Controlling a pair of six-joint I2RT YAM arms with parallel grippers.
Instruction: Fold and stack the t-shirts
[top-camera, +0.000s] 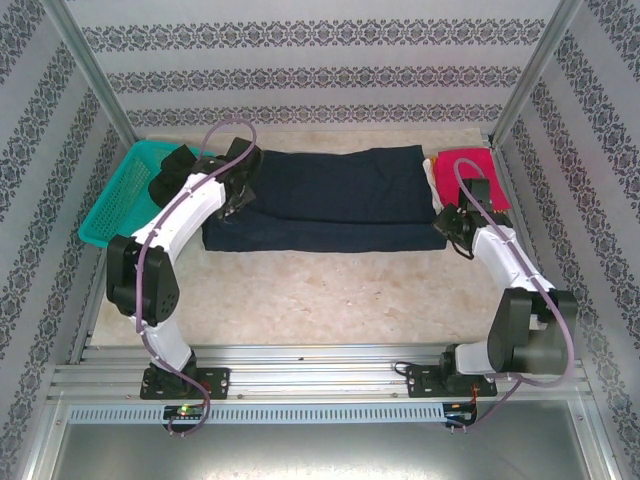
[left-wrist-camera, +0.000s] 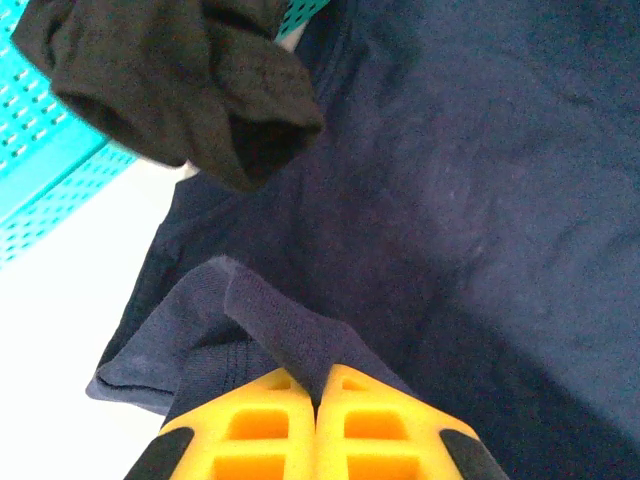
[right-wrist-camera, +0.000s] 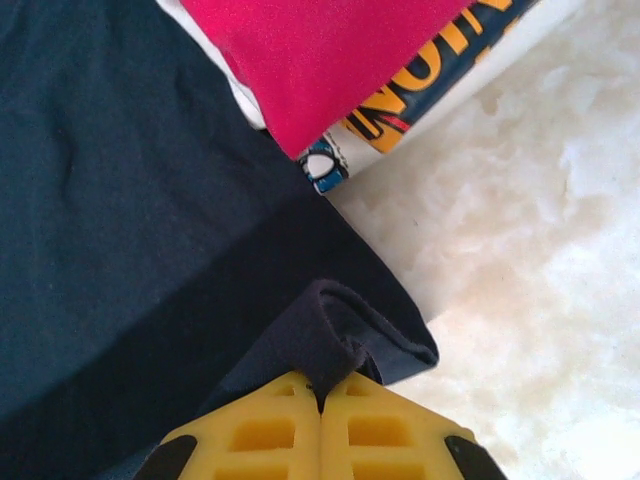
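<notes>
Layout: one row, left to right.
Black t-shirt (left-wrist-camera: 180, 90) crumpled; navy t-shirt (top-camera: 330, 200) folded lengthwise, centre; red t-shirt (top-camera: 468, 168) folded flat.

Orange lettering (right-wrist-camera: 395, 105) half under the pinkish-red t-shirt (right-wrist-camera: 320, 50); black t-shirt (left-wrist-camera: 170, 80) partly off-frame.

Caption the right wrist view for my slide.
The right gripper pinches a corner of the navy shirt, red shirt just beyond.

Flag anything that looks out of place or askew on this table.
The black shirt is bunched up, unfolded, and spills over the rim of the basket toward the navy shirt. Nothing else stands out.
</notes>
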